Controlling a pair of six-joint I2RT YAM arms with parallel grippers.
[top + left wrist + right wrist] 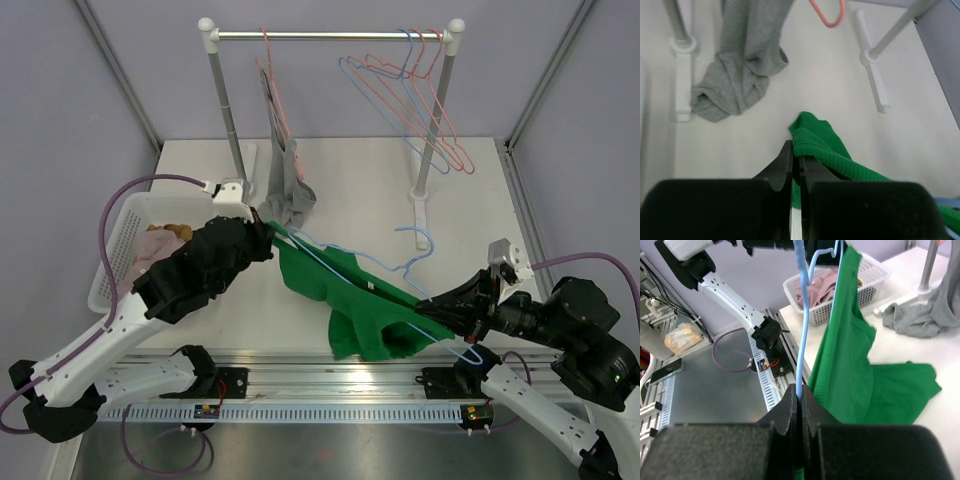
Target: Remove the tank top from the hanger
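**A:** Where's the tank top?

**B:** The green tank top [355,300] is in the near half of the table [380,190], at about 6 o'clock from the clothes rack [330,36]. It is on the light-blue hanger [800,315], and the wire runs through it.

**A:** And the left gripper?

**B:** The left gripper [795,161] is clenched on a ribbed green edge of the tank top, at the garment's 10 o'clock end. The cloth bunches right at the fingertips.

**A:** And the right one?

**B:** The right gripper [799,395] is pinched tight on the hanger's wire, at the tank top's 4 o'clock side. In its wrist view the green cloth hangs just beside the wire, with the far part spread on the table.

**A:** What else is nearby?

**B:** A grey garment [288,195] hangs from the rack and pools on the table at 12 o'clock from the left gripper. A white basket [115,240] holding clothes sits at the table's 9 o'clock edge.
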